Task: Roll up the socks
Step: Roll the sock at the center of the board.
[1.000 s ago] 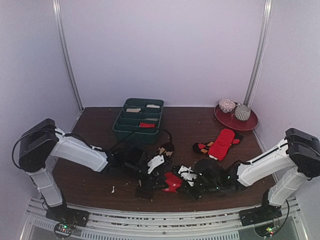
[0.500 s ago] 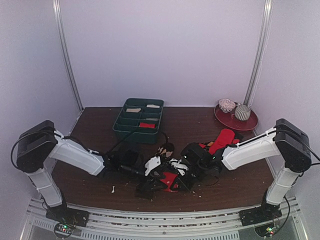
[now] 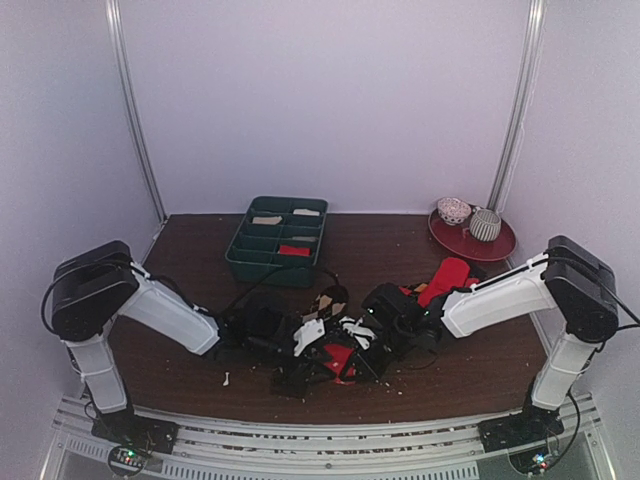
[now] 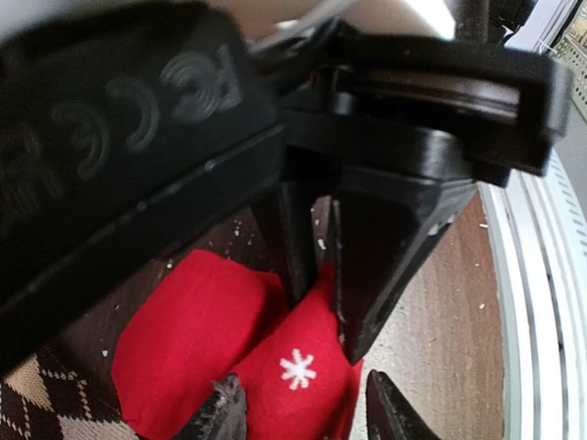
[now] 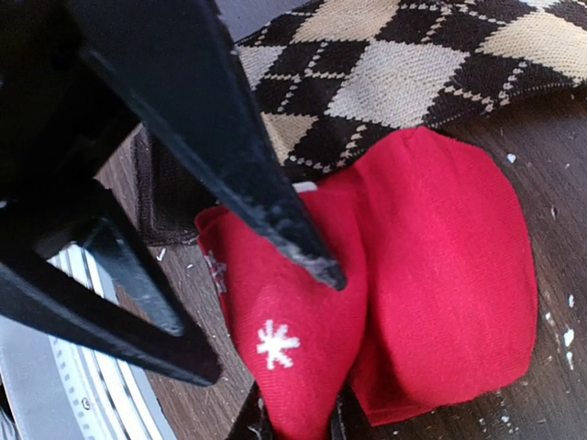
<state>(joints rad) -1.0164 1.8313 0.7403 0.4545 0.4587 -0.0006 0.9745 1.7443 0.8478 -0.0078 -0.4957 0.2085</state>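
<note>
The right gripper (image 5: 293, 423) is clamped on a fold of the red sock (image 5: 440, 275), and the ridge with the snowflake mark rises just ahead of its tips. The left gripper (image 4: 307, 417) stands partly open and straddles that same ridge from the opposite side, one tip pressing into the fabric. The brown argyle sock (image 5: 394, 82) lies on the counter (image 5: 550, 128) beyond the red one, touching it.
</note>
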